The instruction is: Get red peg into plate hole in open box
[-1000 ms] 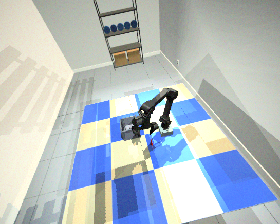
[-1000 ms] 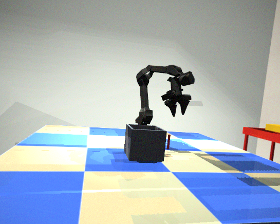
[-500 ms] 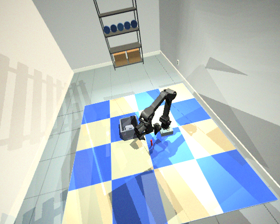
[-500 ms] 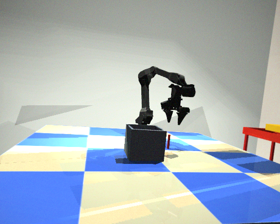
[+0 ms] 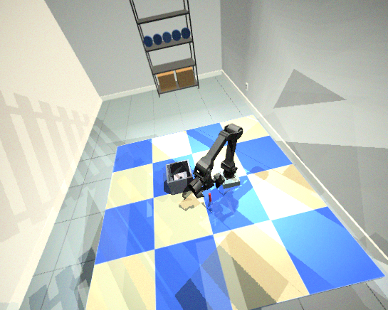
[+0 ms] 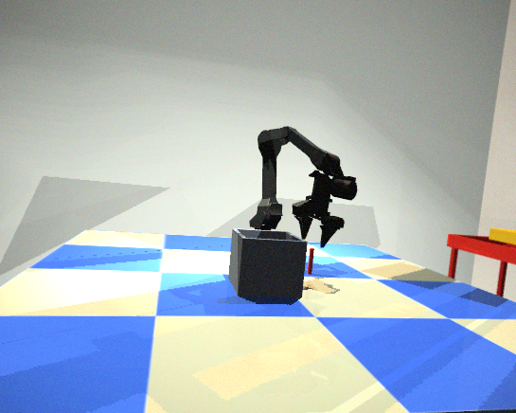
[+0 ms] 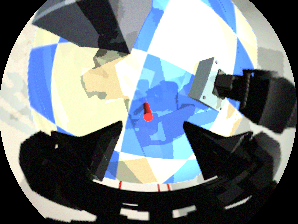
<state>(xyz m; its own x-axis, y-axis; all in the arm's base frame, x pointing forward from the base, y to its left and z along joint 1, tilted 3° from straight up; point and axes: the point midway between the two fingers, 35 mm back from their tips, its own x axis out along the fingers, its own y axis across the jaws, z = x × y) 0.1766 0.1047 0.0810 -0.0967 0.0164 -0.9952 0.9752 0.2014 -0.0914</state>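
The red peg [image 5: 210, 198] [image 6: 311, 261] [image 7: 148, 112] stands upright on the blue part of the mat, beside the open box. My gripper [image 6: 313, 242] [image 7: 153, 124] is open and empty, its fingers pointing down. The fingertips are a little above the peg's top in the exterior view. In the wrist view the peg lies between the fingers' directions, just beyond the tips. The dark grey box [image 5: 179, 187] [image 6: 269, 267] [image 7: 102, 25] stands upright. The pale plate [image 5: 176, 176] with a dark hole shows at its bottom; the second scene and wrist views hide it.
The arm's base [image 5: 231, 183] [image 7: 202, 82] stands on the checkered mat [image 5: 183, 227] [image 6: 210, 360], near the peg. The box's wall rises close beside the peg. A red table [image 6: 475, 246] with a yellow block stands at the right; a shelf rack [image 5: 163, 18] stands at the far wall.
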